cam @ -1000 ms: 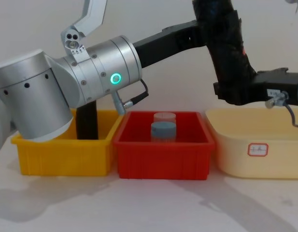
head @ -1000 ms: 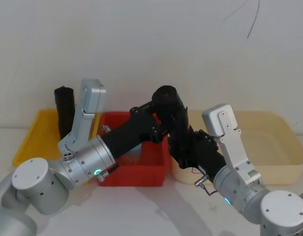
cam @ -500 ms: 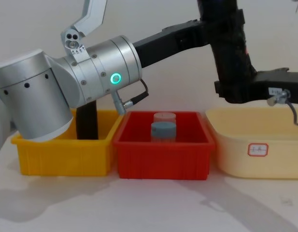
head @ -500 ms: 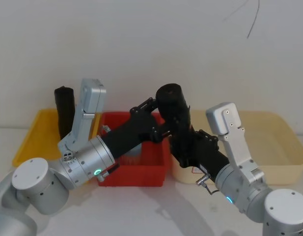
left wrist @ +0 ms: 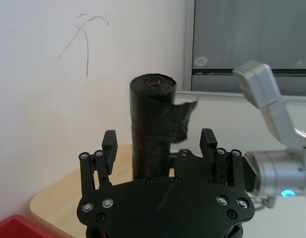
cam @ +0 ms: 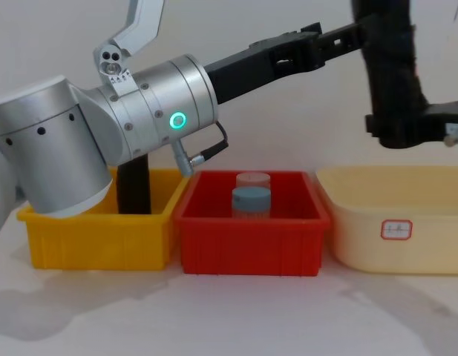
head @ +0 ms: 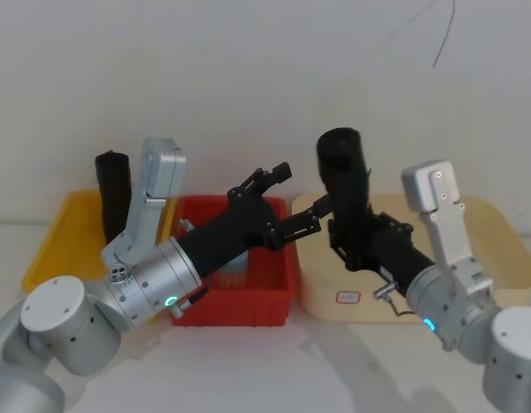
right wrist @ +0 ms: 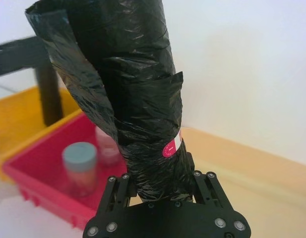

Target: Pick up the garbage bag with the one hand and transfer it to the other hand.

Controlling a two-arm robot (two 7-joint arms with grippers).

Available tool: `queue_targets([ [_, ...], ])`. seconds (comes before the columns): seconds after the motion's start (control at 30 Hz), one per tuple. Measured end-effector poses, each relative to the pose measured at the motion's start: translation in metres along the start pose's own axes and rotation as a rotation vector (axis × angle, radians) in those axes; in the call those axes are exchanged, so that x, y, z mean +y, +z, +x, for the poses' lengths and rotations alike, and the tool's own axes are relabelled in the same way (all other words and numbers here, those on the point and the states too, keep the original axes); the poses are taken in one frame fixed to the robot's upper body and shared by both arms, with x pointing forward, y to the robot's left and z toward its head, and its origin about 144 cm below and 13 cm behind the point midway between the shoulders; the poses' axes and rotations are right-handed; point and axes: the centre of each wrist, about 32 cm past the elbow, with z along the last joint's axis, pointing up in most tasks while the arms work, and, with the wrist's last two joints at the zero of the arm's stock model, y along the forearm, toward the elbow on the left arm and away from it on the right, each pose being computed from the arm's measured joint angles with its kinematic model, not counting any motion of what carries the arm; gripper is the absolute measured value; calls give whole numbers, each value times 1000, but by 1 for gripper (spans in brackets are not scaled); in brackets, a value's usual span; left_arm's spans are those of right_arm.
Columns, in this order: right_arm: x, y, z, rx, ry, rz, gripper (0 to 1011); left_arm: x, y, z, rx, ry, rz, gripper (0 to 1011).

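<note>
The bag (head: 345, 185) is up in the air, upright or nearly so, over the near-left corner of the cream bin (cam: 362, 222). My right claw (right wrist: 157, 183) is clamped round its lower end, so most of the roll stands free above the fingers (a loose flap of film sticks out near the top).

My left claw (left wrist: 158, 139) is spread wide and holds nothing. It sits just to the left of the bag at about the height of its middle, over the red bin (cam: 251, 241), fingers pointing at the roll. From the left wrist the bag looks to stand just beyond the fingertips. From head and chest one fingertip comes very close to the film, and I can't rule out a light touch.

By my reading the handover is made, and what counts next is that the bag lies straight ahead of the left claw along its reach. Pulling that arm back along its own line should clear it.

The right arm has open air above the cream bin. The wall is behind, and the tubs in the red bin are well below.
</note>
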Motion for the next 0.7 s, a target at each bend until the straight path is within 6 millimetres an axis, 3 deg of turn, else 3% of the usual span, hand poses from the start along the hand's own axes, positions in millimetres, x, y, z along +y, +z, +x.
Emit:
queue_targets([
  [0.23, 11, -4, 29, 22, -43, -20, 517, 0, 0, 0, 0, 0, 0, 1002],
  [0.63, 27, -11, 94, 68, -169, -63, 517, 0, 0, 0, 0, 0, 0, 1001],
  [0.7, 28, -12, 105, 79, -194, -71, 566, 0, 0, 0, 0, 0, 0, 1002],
])
